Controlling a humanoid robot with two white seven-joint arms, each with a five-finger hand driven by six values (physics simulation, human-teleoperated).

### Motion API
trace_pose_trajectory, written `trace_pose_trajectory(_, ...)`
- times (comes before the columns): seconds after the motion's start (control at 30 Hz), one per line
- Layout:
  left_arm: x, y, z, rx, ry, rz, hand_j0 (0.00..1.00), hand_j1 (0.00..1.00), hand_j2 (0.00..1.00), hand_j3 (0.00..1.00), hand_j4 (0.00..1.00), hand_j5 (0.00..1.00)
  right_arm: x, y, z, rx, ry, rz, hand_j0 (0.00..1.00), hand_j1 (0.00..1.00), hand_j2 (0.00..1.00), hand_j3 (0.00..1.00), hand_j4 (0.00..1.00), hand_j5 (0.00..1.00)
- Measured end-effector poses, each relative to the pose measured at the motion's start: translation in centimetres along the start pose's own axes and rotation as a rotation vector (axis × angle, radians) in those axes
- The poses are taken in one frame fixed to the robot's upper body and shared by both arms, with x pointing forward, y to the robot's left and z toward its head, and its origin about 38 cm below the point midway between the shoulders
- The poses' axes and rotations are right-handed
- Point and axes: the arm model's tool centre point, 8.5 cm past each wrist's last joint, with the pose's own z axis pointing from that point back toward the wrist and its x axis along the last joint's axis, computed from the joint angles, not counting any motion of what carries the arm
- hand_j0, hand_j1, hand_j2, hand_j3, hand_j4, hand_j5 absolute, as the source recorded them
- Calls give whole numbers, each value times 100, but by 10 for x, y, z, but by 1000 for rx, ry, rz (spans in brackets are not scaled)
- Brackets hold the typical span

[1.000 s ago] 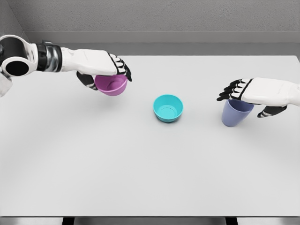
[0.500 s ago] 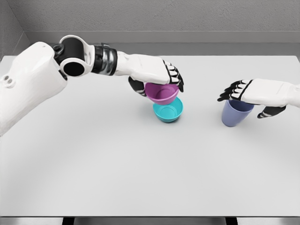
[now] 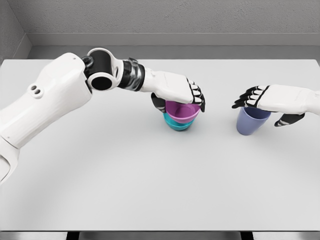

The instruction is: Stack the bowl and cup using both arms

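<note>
A purple bowl [image 3: 181, 112] is held just over a teal bowl [image 3: 177, 125] near the middle of the white table [image 3: 150, 175]. My left hand [image 3: 180, 96] reaches across from the left and is shut on the purple bowl's rim, its fingers curled over the far edge. A blue-violet cup [image 3: 251, 121] stands upright on the right. My right hand [image 3: 265, 102] is over the cup's top, with fingers draped over the rim and the thumb beside it, not gripping the cup.
The table's far edge runs along a grey wall [image 3: 170, 20]. Bare white table surface lies in front of the bowls and the cup.
My left arm carried the purple bowl rightward from the left side and brought it over the teal bowl. The right hand and the cup stayed still.
</note>
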Motion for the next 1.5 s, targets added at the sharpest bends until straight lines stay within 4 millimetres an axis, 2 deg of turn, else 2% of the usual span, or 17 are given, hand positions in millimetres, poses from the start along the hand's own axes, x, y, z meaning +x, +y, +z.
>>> trace_pose_trajectory(0.3,-10,-9,0,-20,25,31,68,68,68,68,68,68,0,2,-3,3,-4,-5,100,100,100,100,100,100)
trace_pose_trajectory(0.7,-12,-19,-10,-50,24,54,70,70,70,70,70,70,-2,4,-3,6,1,-11,100,100,100,100,100,100)
trace_pose_trajectory(1.5,-11,-17,-15,-51,18,56,70,70,70,70,70,70,-8,9,-9,7,15,-28,100,100,100,100,100,100)
